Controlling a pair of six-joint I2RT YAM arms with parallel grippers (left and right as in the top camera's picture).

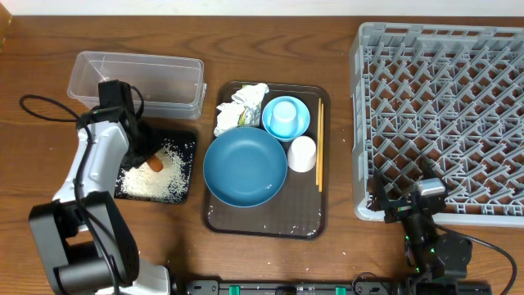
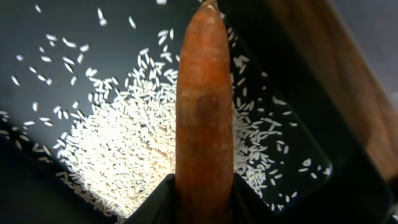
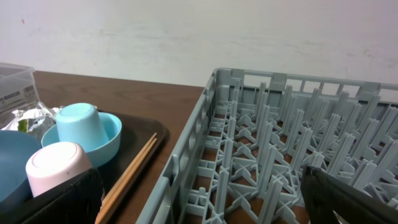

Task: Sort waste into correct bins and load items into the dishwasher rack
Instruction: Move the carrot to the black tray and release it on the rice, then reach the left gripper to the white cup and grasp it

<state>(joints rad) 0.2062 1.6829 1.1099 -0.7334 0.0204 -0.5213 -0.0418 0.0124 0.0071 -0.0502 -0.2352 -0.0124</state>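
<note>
We look down on a brown wooden table [image 1: 270, 49] that carries four things directly on its top. At the back left lies the clear tub [image 1: 139, 61], and just in front of it lies the black tray [image 1: 187, 135], both beside the dark-brown serving tray [image 1: 262, 220] in the middle. To the right, a little apart from that tray, we find the grey rack [image 1: 358, 123], which fills the right side and runs past the edge of the overhead view.
</note>
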